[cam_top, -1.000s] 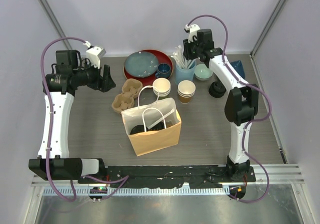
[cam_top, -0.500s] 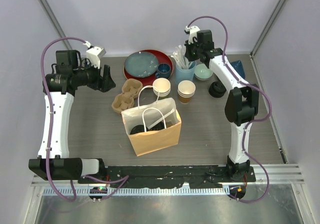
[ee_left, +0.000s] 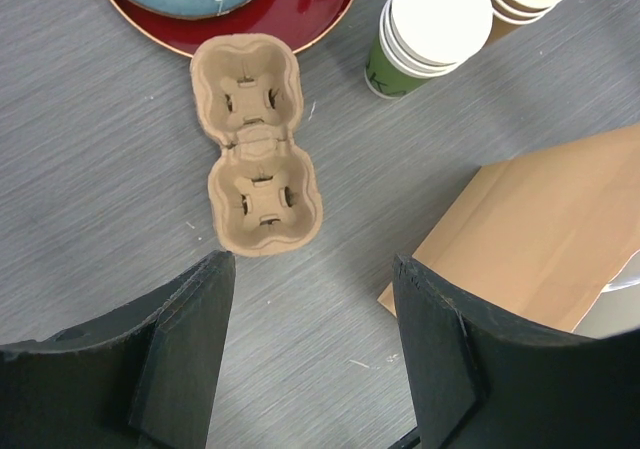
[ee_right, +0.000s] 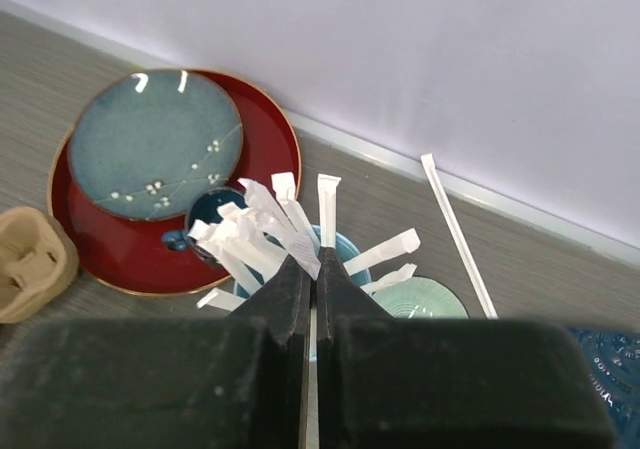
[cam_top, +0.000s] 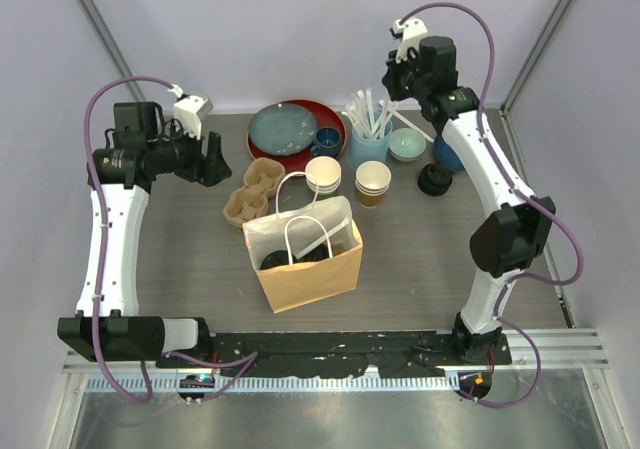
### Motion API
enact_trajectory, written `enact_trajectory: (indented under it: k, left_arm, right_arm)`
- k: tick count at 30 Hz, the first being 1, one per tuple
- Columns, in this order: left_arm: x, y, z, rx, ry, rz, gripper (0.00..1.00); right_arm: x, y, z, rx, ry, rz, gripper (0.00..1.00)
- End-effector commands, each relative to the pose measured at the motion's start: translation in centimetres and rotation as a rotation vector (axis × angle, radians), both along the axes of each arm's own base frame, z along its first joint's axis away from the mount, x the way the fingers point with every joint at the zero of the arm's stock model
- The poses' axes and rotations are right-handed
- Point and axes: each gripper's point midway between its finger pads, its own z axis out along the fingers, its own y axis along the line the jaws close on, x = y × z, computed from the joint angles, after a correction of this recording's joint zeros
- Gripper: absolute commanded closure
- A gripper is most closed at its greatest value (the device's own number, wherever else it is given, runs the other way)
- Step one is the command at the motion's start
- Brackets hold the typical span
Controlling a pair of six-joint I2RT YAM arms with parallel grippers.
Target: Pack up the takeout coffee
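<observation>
The biggest thing in play is the paper bag (cam_top: 310,279), standing open near the middle of the table (ee_left: 90,199). Two dark round lids show inside its mouth. I take them for the coffees (cam_top: 275,261), so the drinks look already packed, though their sides are hidden. The bag is light and soft-walled, so a push on its rim from either arm could tip it and spill what it holds. Next down is the cardboard carrier (ee_left: 255,149), lying empty just behind the bag. The left gripper (ee_left: 308,269) hangs over the table near it, jaws spread wide and holding nothing. If that gripper comes down for the carrier, a finger could catch the bag's edge, which shows close to one finger in the wrist view. The flimsy pulp could also fold instead of lifting. The cup stacks (ee_left: 430,24), lidless, stand just behind the bag and near the carrier, and a sideways sweep would topple them. Smaller again is the blue cup (cam_top: 368,149) of straws (ee_right: 255,239), with the right gripper (ee_right: 312,262) high above it, fingers clenched tight together. A straw tip stands right at the fingertips, but I cannot tell whether one is actually pinched. A thin paper sleeve could easily slip out on the way to the bag. One loose straw (ee_right: 455,234) slants beside the pale green bowl (ee_right: 420,299), apart from the bunch, and could roll out of reach.
</observation>
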Motion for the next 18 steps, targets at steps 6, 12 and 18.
enact_trajectory:
  k: [6,12,18]
  left_arm:
    - [0.4,1.4,-2.4,0.070,0.002,0.043,0.32]
    - [-0.2,2.1,-5.0,0.104,0.027,0.058,0.32]
    - [-0.6,2.5,-7.7,0.117,0.053,0.077,0.32]
  right_arm:
    - [-10.6,-1.7,17.5,0.329,-0.410,0.005,0.99]
    - [-19.2,-0.6,20.1,0.556,-0.426,0.173,0.99]
    - [-26.6,1.7,18.3,0.704,-0.293,0.400,0.99]
